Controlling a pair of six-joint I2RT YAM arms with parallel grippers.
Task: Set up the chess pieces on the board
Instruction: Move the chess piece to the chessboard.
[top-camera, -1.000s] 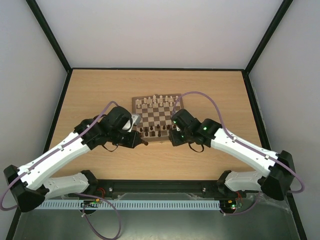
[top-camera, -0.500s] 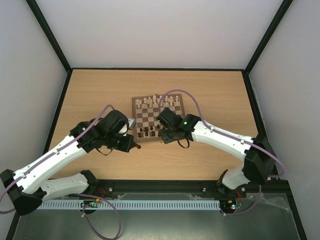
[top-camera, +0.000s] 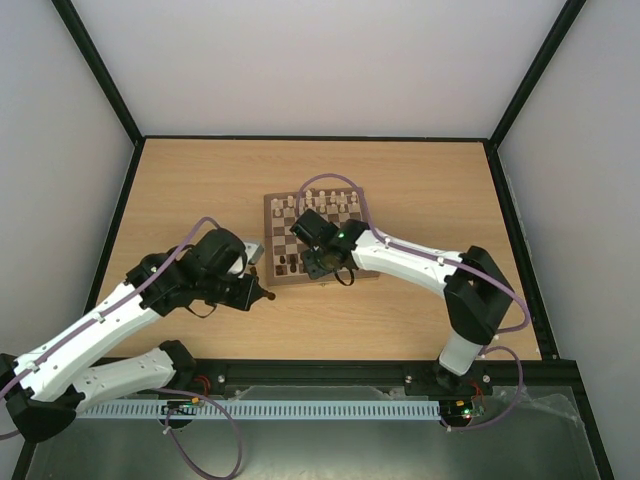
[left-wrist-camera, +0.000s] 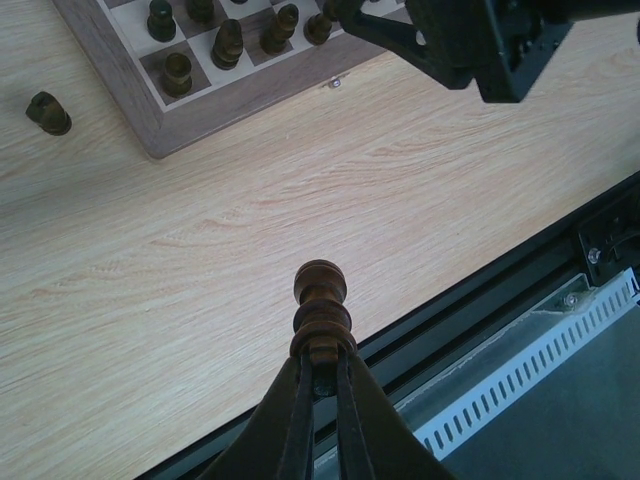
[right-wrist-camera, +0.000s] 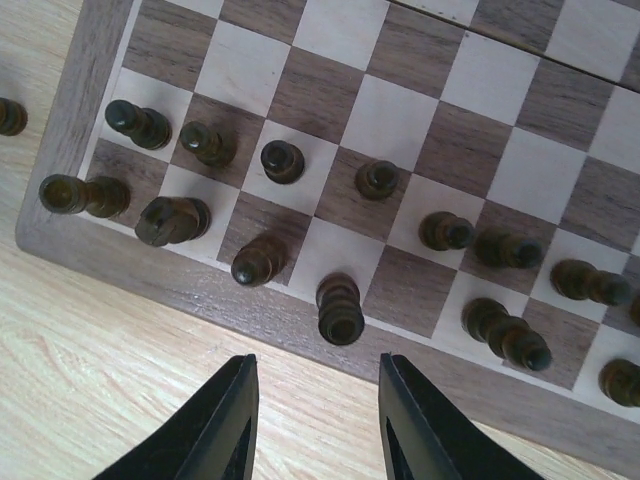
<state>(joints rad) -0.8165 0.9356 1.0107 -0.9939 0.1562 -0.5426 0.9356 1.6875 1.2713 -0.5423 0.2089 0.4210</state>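
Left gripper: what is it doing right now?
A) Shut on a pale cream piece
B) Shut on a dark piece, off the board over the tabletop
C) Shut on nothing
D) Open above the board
B: the left wrist view shows the left gripper shut on a dark brown chess piece above the bare tabletop, off the board.

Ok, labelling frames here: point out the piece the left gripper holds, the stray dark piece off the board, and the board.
held piece (left-wrist-camera: 321, 303), left wrist view, its ringed middle.
stray piece (left-wrist-camera: 48, 112), left wrist view, its body.
board (left-wrist-camera: 240, 101), left wrist view, its near border.
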